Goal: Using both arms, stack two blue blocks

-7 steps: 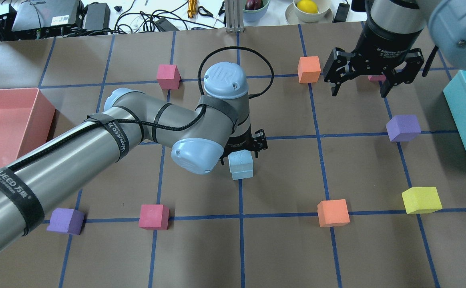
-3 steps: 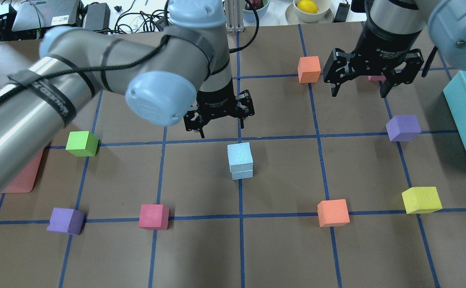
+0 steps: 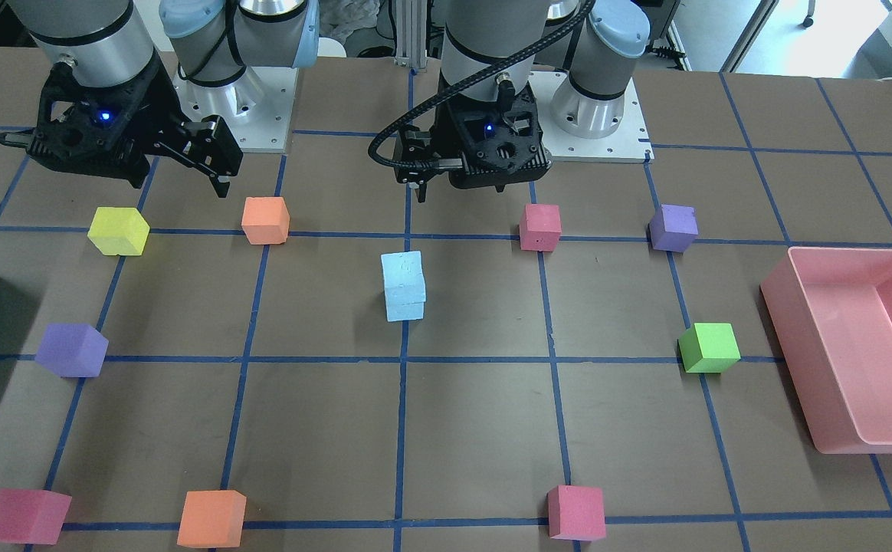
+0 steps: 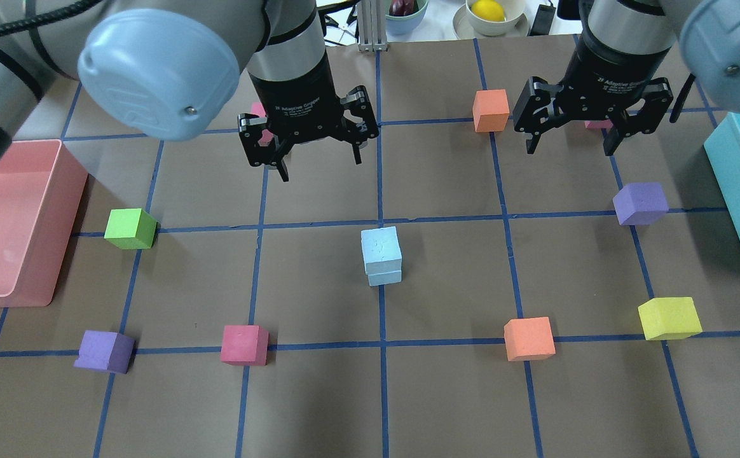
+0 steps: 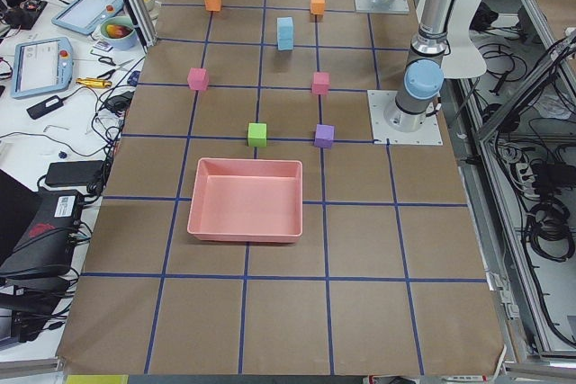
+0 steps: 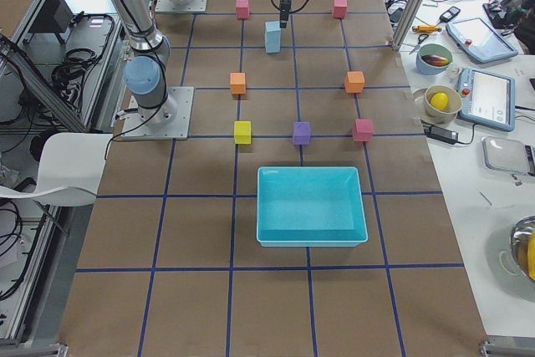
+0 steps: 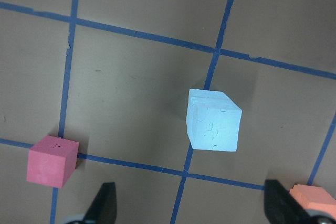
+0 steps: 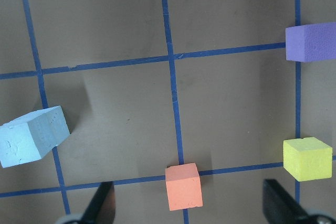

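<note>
Upper block [image 4: 381, 248] on lower block [image 4: 385, 278]; centred on table [image 4: 452, 394]

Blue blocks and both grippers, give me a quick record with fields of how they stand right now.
blue blocks: one stacked on the other, upright, near the middle of the table
left gripper: open, holding nothing, raised, apart from the stack
right gripper: open, holding nothing, raised, off to the side near an orange cube
contact: neither gripper touches the stack
task state: stack looks done
</note>
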Tool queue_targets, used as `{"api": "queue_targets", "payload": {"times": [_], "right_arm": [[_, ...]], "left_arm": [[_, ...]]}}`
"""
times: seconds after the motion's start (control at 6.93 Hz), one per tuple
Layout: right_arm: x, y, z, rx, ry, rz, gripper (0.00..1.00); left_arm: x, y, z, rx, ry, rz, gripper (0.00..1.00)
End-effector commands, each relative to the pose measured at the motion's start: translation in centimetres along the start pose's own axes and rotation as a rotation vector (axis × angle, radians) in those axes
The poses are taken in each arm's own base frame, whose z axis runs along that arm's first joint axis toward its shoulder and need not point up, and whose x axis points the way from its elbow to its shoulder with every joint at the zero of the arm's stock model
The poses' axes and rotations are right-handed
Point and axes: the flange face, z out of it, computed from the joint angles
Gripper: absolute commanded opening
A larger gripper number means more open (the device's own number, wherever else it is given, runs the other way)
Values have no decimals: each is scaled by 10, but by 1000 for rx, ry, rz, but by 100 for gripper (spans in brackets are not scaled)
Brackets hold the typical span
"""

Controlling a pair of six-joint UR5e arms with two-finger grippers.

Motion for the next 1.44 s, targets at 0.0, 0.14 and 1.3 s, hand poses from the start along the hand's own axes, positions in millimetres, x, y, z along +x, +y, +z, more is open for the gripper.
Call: {"api": "queue_targets", "payload": {"times": [0.0,0.14,1.3], "right_arm": [[0,0,1,-2,-1,0,100],[0,-1,2,-3,-2,0,100],[8,-5,-2,9,-3,20,100]], "left_arm": [[-36,-13,-2,30,-53,139,100],[-71,-24,-15,47,-43,174,100],[-134,-50,-34,40,-40,157,100]]}}
